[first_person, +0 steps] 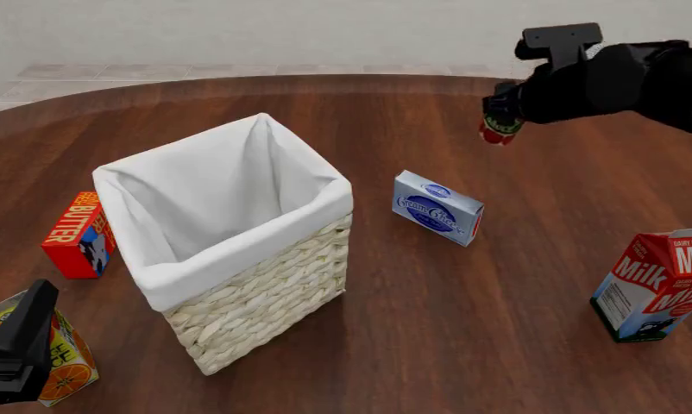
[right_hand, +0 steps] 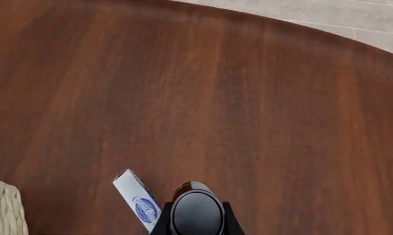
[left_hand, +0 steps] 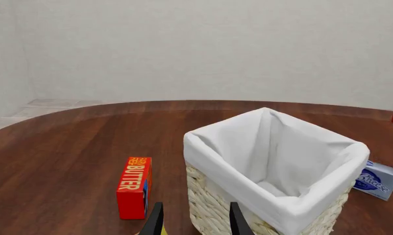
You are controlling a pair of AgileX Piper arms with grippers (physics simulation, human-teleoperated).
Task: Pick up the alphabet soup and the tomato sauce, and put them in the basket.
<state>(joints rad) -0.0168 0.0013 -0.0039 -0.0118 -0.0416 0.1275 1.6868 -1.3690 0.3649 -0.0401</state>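
The right gripper [first_person: 501,116] is clamped on the tomato sauce [first_person: 500,128], holding the small red-and-green can in the air above the far right part of the table [first_person: 438,328], well apart from the basket [first_person: 271,285]. In the right wrist view the can's dark top [right_hand: 196,211] sits tight between the two fingers, with the blue-and-white cream cheese box [right_hand: 137,205] lying on the wood below it. The basket stands left of centre, its white liner folded over the rim, and nothing can be seen inside it. The left gripper [left_hand: 191,220] hovers low at the near left with its fingers apart and nothing between them, just beside an orange juice carton [first_person: 64,362]. A red butter box [first_person: 76,233] lies left of the basket, and a milk carton [first_person: 657,285] stands at the right edge. The alphabet soup does not show in any view.
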